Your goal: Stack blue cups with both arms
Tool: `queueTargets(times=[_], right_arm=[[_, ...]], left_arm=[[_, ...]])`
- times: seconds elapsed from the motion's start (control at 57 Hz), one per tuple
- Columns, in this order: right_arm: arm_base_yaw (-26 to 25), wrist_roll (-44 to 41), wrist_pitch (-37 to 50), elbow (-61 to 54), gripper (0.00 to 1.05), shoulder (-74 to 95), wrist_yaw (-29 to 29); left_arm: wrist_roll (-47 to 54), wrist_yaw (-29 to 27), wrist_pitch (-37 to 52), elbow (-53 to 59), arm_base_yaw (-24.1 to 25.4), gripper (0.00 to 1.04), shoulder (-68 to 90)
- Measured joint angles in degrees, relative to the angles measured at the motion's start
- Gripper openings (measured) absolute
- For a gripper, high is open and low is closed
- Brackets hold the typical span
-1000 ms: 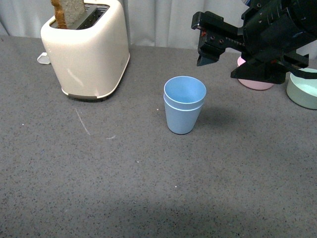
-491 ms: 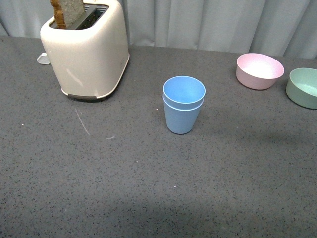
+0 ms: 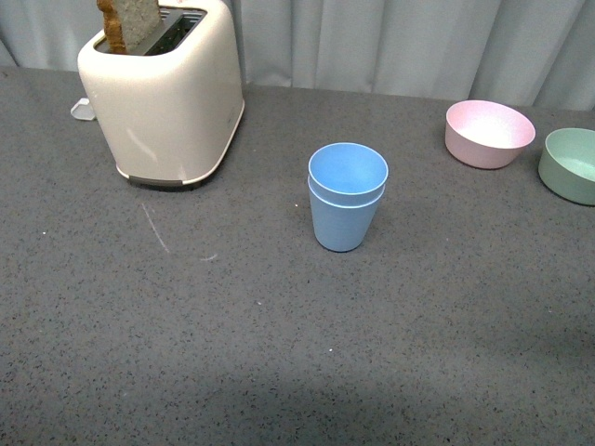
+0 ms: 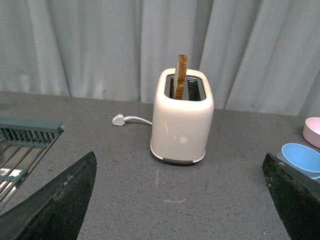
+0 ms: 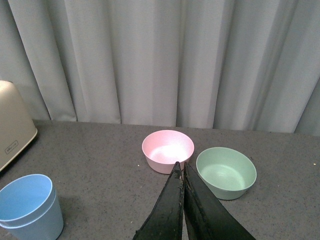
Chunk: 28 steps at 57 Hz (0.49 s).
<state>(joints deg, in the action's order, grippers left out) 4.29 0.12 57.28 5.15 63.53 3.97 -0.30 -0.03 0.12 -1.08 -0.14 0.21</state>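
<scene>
A cream toaster [image 3: 163, 98] is standing at the table's far left. The 2 blue cups [image 3: 346, 197] are sitting nested mid-table, so stacking looks complete. The right arm, looming over them a second ago, is now gone from the front view. Right gripper [image 5: 182, 186] is pressed together, empty; left gripper [image 4: 180, 200] is spread wide.

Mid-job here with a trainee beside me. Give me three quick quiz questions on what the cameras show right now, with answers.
1. True or false: the blue cups are nested, one inside the other.
2. Which gripper is shut: left or right?
3. What sticks out of the toaster?

Key:
1. True
2. Right; its fingers are pressed together, while the left is wide open.
3. A slice of toast.
</scene>
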Motion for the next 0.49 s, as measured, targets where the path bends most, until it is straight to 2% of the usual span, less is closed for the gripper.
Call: queueTargets(times=[0.053, 0.14, 0.491], right_arm=[[-2.43, 0.0, -2.08, -0.9, 0.01, -2.93, -3.3], [-3.96, 0.0, -4.81, -1.86, 0.01, -6.84, -3.45], [-4.15, 0.0, -17.59, -4.46, 0.01, -22.38, -3.87]], left_arm=[[0.0, 0.0, 0.0, 0.0, 0.0, 0.98, 0.0], [0.02, 0.0, 0.0, 0.0, 0.0, 0.98, 0.0], [0.02, 0.0, 0.0, 0.0, 0.0, 0.98, 0.0]])
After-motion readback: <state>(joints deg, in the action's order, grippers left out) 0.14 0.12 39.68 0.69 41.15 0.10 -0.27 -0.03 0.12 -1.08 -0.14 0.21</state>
